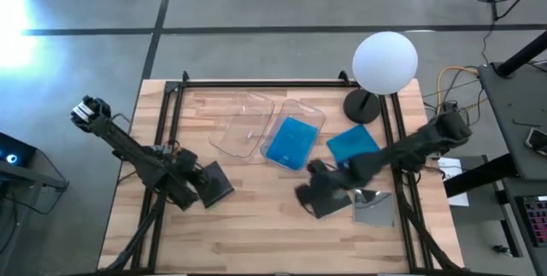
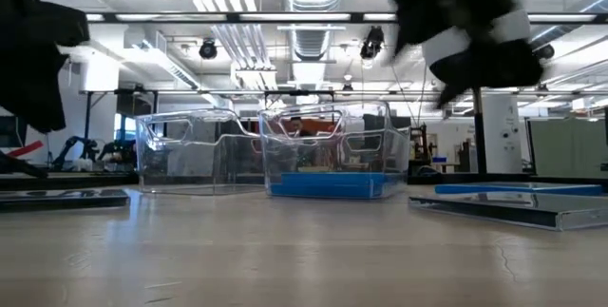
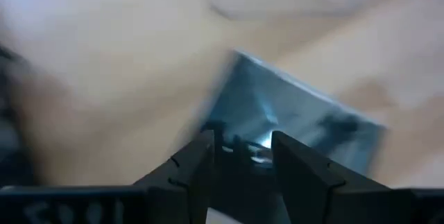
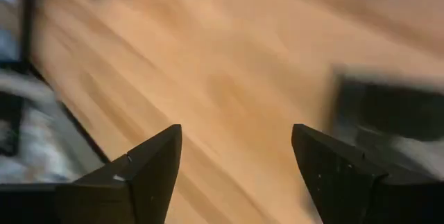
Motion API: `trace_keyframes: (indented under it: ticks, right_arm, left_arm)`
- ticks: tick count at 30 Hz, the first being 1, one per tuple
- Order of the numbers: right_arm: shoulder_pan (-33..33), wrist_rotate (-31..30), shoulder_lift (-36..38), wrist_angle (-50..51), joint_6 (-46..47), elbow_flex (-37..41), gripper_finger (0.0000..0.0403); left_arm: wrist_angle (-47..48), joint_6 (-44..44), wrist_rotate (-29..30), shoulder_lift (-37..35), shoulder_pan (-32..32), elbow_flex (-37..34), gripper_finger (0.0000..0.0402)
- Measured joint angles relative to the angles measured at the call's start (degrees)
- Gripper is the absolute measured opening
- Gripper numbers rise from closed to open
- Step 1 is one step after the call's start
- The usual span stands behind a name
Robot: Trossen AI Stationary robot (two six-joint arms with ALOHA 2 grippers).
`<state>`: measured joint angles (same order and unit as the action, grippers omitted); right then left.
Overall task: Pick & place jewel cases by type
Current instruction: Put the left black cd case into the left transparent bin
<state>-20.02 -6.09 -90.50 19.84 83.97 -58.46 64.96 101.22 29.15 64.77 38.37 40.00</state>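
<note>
A dark jewel case (image 1: 220, 184) lies flat on the table near its left side, also seen in the low view (image 2: 59, 198). My left gripper (image 1: 198, 187) is right beside it. In the left wrist view the left gripper (image 3: 244, 156) stands narrowly open over the case's near edge (image 3: 291, 113). My right gripper (image 1: 313, 197) hovers open over bare wood (image 4: 236, 161), raised above the table (image 2: 470, 46). A blue case (image 1: 352, 143) and a glossy grey case (image 1: 374, 208) lie flat near the right side. Another blue case (image 1: 289, 143) lies in the right clear bin (image 1: 314, 114).
The left clear bin (image 1: 244, 122) stands beside the right bin, with nothing showing in it. A white globe lamp (image 1: 385, 61) stands at the far right corner. Black frame rails (image 1: 162, 131) run along the table's sides. Bare wood lies along the near edge (image 1: 265, 242).
</note>
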Motion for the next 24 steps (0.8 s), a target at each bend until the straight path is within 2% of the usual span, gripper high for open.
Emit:
trace_keyframes:
  ticks: [2,4,7,9,14,19,24]
  right_arm:
    - [0.96,1.17,-3.4,-7.41,-0.36,-1.55,0.0265]
    - [1.23,3.38,-8.07,-13.09,-1.09,-4.36,0.0265]
    - [1.59,6.33,-15.38,-13.98,-3.29,-10.0,0.0265]
    - [2.27,8.52,-19.19,-14.35,-5.89,-14.5,0.0263]
    - [2.51,10.06,-27.37,-13.7,-11.06,-23.49,0.0252]
    - [2.78,10.88,-32.02,-14.57,-12.23,-30.0,0.0241]
    - [2.76,12.3,-32.84,-7.73,-12.44,-31.31,0.0235]
  left_arm:
    - [0.97,-6.75,-0.5,-0.83,-3.02,-0.69,0.0128]
    - [0.83,-13.6,-4.65,-1.2,-6.95,-2.46,0.0128]
    - [-2.28,-19.45,-8.96,-1.43,-12.45,-5.48,0.0128]
    - [-4.52,-20.35,-8.6,-1.62,-14.38,-6.92,0.0128]
    - [-10.03,-18.84,-6.85,-1.17,-17.95,-11.08,0.0128]
    - [-15.28,-5.18,-6.03,2.45,-21.69,-14.84,0.0126]
    - [-19.4,-5.07,-10.05,7.75,-21.71,-14.09,0.0122]
